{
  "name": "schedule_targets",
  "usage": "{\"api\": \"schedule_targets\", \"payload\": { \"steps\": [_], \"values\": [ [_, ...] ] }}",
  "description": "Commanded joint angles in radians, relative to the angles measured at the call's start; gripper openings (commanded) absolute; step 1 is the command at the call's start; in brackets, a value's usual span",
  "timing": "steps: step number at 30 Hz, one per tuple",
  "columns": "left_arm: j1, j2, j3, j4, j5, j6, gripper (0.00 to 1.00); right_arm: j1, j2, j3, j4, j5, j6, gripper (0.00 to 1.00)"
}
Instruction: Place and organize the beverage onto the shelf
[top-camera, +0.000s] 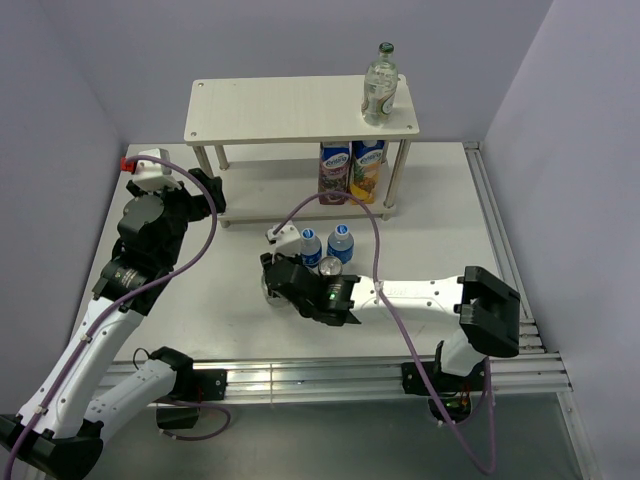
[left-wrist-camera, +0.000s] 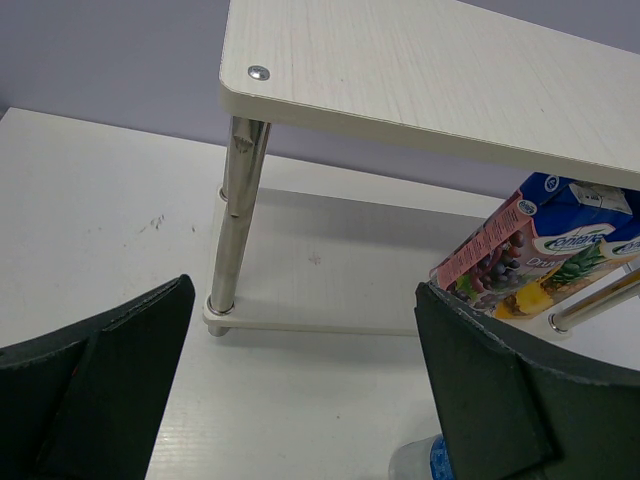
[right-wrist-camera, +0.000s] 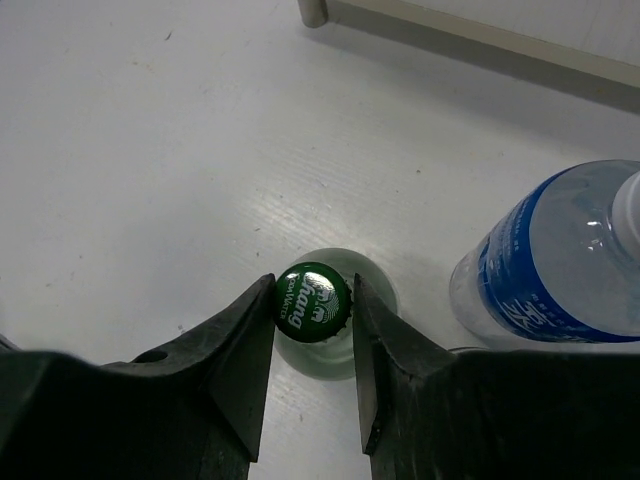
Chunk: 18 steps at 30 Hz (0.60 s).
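White table (top-camera: 250, 300), shelf (top-camera: 300, 110) at its 12 o'clock edge, long axis running 9 to 3, two pale wood-look boards on thin metal legs. No writing on the boards.

Left arm sits at 9 o'clock. The left gripper (top-camera: 212, 190) is off the shelf's 9 o'clock end, fingers (left-wrist-camera: 110, 380) spread wide, nothing between them.

The right arm reaches from 4 o'clock towards the table centre. The right gripper (right-wrist-camera: 313, 285) has both fingers (right-wrist-camera: 240, 360) pressed against a green cap (right-wrist-camera: 312, 300), clamped on it. The cap reads "hang", first letter cut off by the finger.

Two juice cartons (top-camera: 350, 170) stand upright on the lower board under the 3 o'clock end. They have blue tops with grape and pineapple art; the brand text is too blurred to read.

The shelved glass bottle (top-camera: 380, 85) stands on the top board at the 3 o'clock end, upright, green cap up, label unreadable.

Two water bottles (top-camera: 326, 245) stand side by side on the table at 6 o'clock from the cartons. They are upright with white caps and blue labels; the white print isn't legible.

The gripped glass bottle (right-wrist-camera: 340, 257) is on the table at 8 o'clock from the water bottles, axis vertical, cap up. Its body is mostly hidden by the gripper in the top view.

One can (top-camera: 330, 268) sits just at 6 o'clock from the water bottles. Only its top shows, the rest is behind the right arm.
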Motion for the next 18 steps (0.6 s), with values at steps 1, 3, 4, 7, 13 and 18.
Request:
{"api": "schedule_targets", "payload": {
  "steps": [1, 3, 4, 7, 13, 18],
  "values": [
    [0.005, -0.008, -0.006, 0.027, -0.008, 0.016, 0.99, -0.006, -0.005, 0.095, -0.011, 0.019, -0.027, 0.00],
    [0.004, -0.008, -0.006, 0.027, -0.010, 0.016, 0.99, -0.006, -0.019, 0.144, -0.035, 0.042, -0.053, 0.00],
    [0.004, -0.008, -0.006, 0.026, -0.008, 0.016, 0.99, -0.007, -0.024, 0.178, -0.048, 0.047, -0.066, 0.00],
    [0.004, -0.010, -0.006, 0.027, -0.010, 0.016, 0.99, -0.006, -0.047, 0.252, -0.071, 0.073, -0.115, 0.00],
    [0.004, -0.014, -0.008, 0.027, -0.017, 0.019, 0.99, -0.021, -0.073, 0.410, -0.106, 0.102, -0.231, 0.00],
    [0.004, -0.013, -0.008, 0.027, -0.019, 0.019, 0.99, -0.064, -0.062, 0.554, -0.138, 0.104, -0.311, 0.00]
  ]
}}
